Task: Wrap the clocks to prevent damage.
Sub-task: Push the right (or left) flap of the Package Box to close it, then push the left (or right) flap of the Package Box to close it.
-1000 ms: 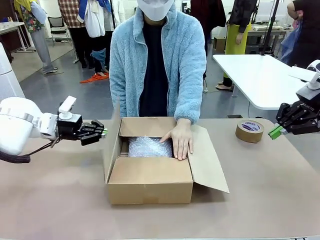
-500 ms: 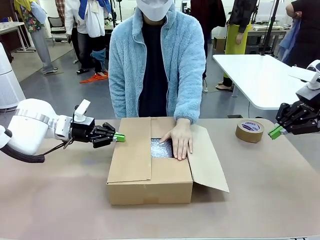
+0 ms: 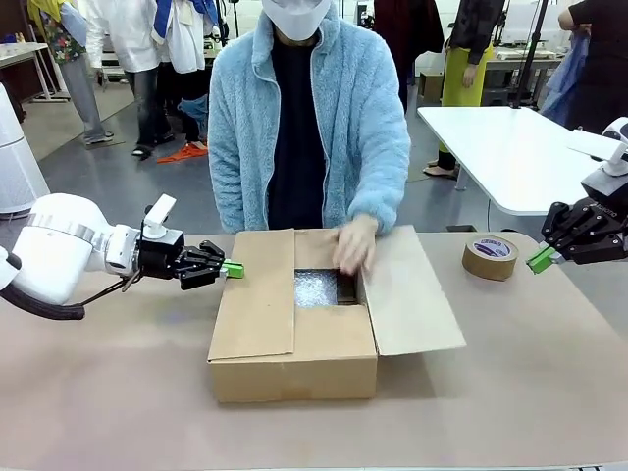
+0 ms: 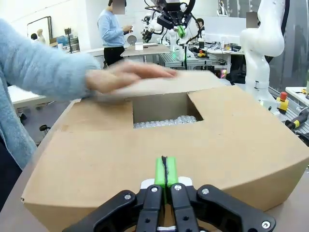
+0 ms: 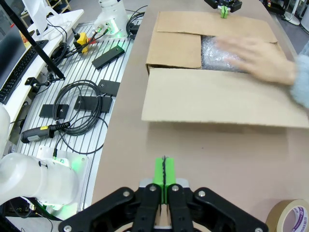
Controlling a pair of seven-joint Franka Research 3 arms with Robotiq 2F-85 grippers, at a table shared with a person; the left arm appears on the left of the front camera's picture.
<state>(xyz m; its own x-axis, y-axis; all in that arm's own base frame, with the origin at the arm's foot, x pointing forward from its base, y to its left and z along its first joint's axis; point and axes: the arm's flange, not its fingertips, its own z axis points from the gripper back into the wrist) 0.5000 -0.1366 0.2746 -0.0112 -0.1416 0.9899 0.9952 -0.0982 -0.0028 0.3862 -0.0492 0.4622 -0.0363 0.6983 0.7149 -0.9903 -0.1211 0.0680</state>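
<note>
Two claws of mine were both pressed together, pinching nothing. Right at the tips of my left claw [image 3: 234, 268] lay the nearest flap [image 3: 257, 294] of the cardboard box [image 3: 294, 358]. Beyond it, bubble wrap [image 3: 316, 287] showed in the opening. Farther still, a person's hand [image 3: 351, 245] moved blurred by the opposite flap [image 3: 407, 299]. A tape roll [image 3: 490, 257] sat just beside my right claw [image 3: 540, 259].
</note>
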